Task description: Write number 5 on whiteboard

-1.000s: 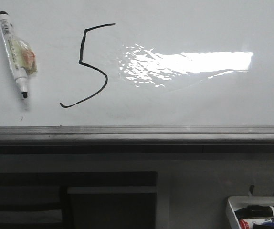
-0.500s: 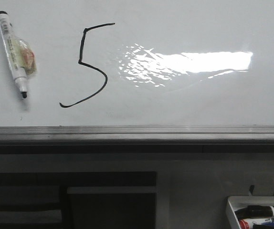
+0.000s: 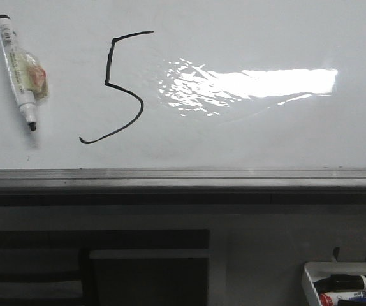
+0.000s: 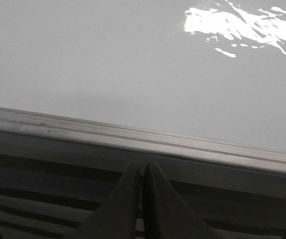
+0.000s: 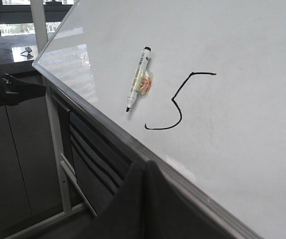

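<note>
A black hand-drawn number 5 (image 3: 116, 86) stands on the whiteboard (image 3: 234, 134), left of the bright glare; the right wrist view shows the number 5 (image 5: 175, 102) too. A white marker (image 3: 17, 73) with its black tip uncapped lies on the board left of the 5, also seen as the marker (image 5: 138, 79) in the right wrist view. Neither gripper shows in the front view. My left gripper (image 4: 142, 169) is shut and empty, below the board's grey rail (image 4: 133, 137). My right gripper (image 5: 145, 167) is shut and empty, off the board's lower edge.
A small white tray (image 3: 345, 284) holding black, red and blue markers sits at the lower right below the board. Dark slatted panels (image 3: 94, 264) run under the rail. A dark cabinet (image 5: 13, 149) stands off the board's end in the right wrist view.
</note>
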You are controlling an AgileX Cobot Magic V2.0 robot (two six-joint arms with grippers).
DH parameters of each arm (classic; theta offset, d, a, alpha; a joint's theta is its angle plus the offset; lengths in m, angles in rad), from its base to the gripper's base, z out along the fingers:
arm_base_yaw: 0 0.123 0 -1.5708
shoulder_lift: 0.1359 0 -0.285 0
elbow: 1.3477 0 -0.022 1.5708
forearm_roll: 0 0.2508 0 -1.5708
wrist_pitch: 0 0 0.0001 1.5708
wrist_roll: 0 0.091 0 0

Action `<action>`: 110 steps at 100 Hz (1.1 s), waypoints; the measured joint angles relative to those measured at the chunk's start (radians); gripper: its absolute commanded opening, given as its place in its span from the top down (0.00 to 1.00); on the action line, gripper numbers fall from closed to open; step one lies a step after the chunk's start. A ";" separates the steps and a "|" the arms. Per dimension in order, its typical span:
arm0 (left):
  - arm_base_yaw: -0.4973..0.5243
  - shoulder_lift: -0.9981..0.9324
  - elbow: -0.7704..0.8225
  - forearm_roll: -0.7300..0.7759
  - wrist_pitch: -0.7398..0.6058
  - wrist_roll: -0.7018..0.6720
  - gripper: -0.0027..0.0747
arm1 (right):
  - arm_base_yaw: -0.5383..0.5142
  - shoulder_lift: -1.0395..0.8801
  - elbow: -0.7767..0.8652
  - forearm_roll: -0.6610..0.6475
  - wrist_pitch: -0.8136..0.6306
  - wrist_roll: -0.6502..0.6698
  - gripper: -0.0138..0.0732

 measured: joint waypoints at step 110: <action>0.000 0.000 0.000 0.002 0.000 -0.002 0.99 | -0.875 -0.230 0.252 0.068 0.065 -0.047 0.91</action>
